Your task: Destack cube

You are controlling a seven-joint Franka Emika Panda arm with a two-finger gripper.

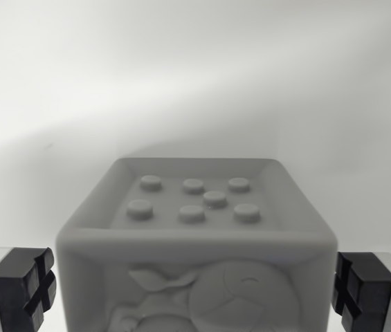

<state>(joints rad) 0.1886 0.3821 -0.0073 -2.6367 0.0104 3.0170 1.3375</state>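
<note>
Grey cube (196,238) with seven studs on top, tool (196,287) spread, fingers (22,287) flanking it, not touching.

Plain white all the way across the upper frame, a smooth surface (195,76) with no seam, edge or corner to tell wall from floor. Light is soft and uneven: a brighter band runs diagonally from the lower left up toward the upper right, with duller grey in the upper left corner and along the left side below the band. Down at centre, the grey cube stands out against the white, and the lower right holds a black gripper finger.
</note>
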